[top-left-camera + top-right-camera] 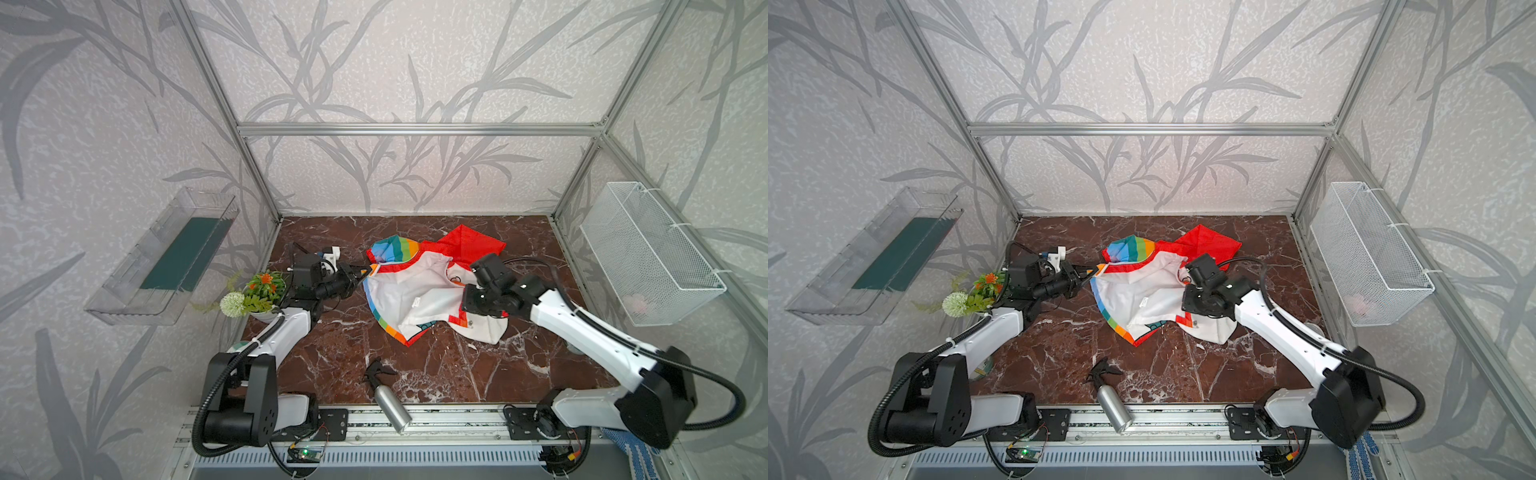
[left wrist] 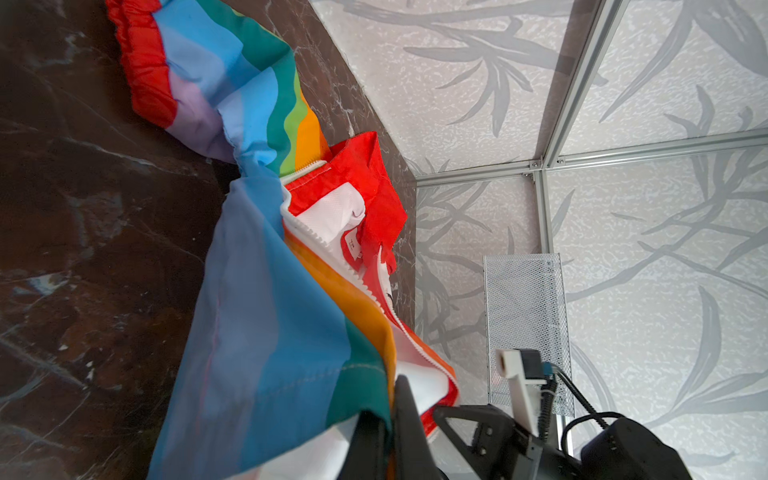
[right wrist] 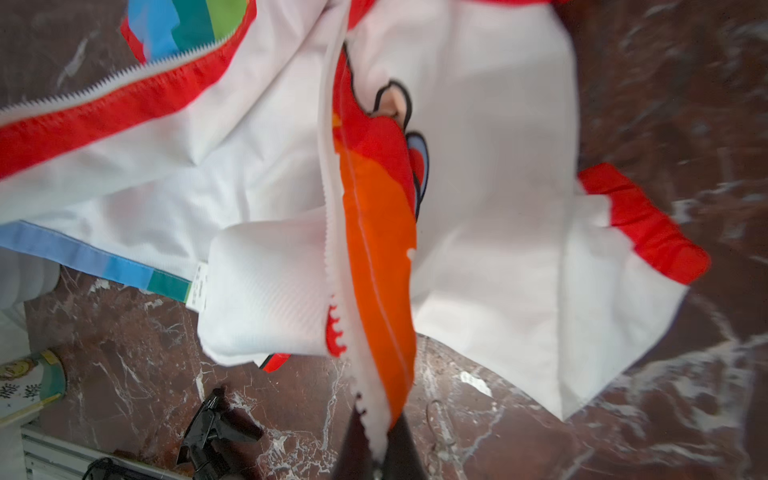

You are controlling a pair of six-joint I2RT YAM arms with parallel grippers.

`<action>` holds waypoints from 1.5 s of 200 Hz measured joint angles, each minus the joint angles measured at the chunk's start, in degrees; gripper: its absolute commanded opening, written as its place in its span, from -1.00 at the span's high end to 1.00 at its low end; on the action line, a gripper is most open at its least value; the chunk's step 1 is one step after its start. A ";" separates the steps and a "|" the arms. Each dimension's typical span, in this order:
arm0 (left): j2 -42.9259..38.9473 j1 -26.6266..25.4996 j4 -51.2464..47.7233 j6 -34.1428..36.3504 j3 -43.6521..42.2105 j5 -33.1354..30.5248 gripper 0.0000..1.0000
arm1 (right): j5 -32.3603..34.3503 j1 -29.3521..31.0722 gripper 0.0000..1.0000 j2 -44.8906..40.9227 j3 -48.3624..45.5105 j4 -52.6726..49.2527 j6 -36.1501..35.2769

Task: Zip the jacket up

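The jacket (image 1: 415, 291) lies open, lining up, mid-surface (image 1: 457, 374). The left end effector (image 1: 367, 271) pinches its rainbow front edge. The right end effector (image 3: 376, 440) pinches the opposite zipper tape (image 3: 332, 178). Step judged: gathering both halves. Next move calls for aligning their lower ends.

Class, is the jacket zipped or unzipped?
Unzipped: the jacket lies spread open, white lining showing, and its two toothed zipper edges run apart.

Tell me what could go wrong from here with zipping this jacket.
The right tool pinches only the thin zipper edge, so it might slip out. The jacket lies crumpled, lining up, with the left tool on the opposite edge; pulling could twist the halves. The spray bottle nearby could get knocked.
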 measured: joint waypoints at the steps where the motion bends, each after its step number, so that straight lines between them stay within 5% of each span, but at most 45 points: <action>1: 0.00 -0.13 0.07 -0.04 0.00 -0.07 1.00 | 0.17 -0.35 1.00 -0.28 0.28 -0.59 -0.24; 35: 0.00 -4.68 2.03 -0.83 0.63 -3.30 1.00 | 0.92 -3.69 1.00 3.28 14.49 -13.60 -5.33; 72: -0.20 -5.01 0.61 1.07 0.59 -6.36 1.00 | 0.04 2.19 1.00 26.62 37.97 -22.27 -9.66; 92: -1.05 -4.83 -0.22 2.21 -0.31 -7.48 1.00 | -3.21 6.27 0.30 41.99 47.93 -22.75 -10.64; 120: -2.03 -4.42 -2.84 4.46 -1.27 -8.59 1.00 | -9.64 10.99 0.01 55.32 53.64 -20.37 -10.95; 146: -3.82 -3.37 -4.50 6.62 -3.17 -9.88 1.00 | -14.67 13.60 -0.04 54.23 49.75 -14.51 -8.90; 212: -3.65 1.68 -6.08 8.96 -4.66 -8.57 1.00 | -17.73 9.70 0.01 25.83 13.57 12.00 7.72; 300: -2.71 1.90 -5.18 8.96 -6.05 -6.84 1.00 | -14.58 10.82 0.10 28.33 1.09 31.89 23.15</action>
